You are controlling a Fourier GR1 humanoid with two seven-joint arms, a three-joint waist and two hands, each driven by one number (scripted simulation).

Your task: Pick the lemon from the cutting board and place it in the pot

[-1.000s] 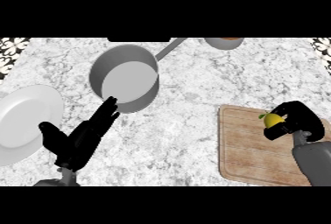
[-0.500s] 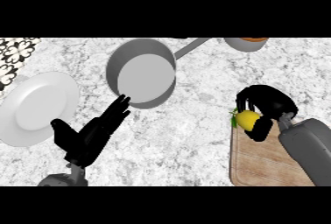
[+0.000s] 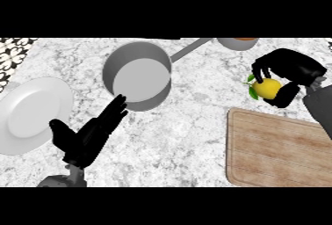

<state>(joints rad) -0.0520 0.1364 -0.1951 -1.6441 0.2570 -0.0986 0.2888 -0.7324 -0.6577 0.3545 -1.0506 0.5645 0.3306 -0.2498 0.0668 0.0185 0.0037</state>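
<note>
Two robot hands are showing in the head view, the left coming in from the lower edge and the right from the right edge, over a speckled grey-white worktop. The right robot hand is curling its fingers and thumb round the lemon, whose yellow skin and small green leaf are peeking out on the hand's left side. The lemon is sitting in that grasp off the cutting board, appearing over bare worktop just past the board's far edge and well to the right of the pot. The pot is lying on the far left part of the worktop, its long handle pointing toward the upper right. The left robot hand is holding nothing, its fingers lying straight, with the fingertips appearing just at the pot's near rim. A white plate is lying to the left of that hand, and a small bowl is showing partly at the far edge.
</note>
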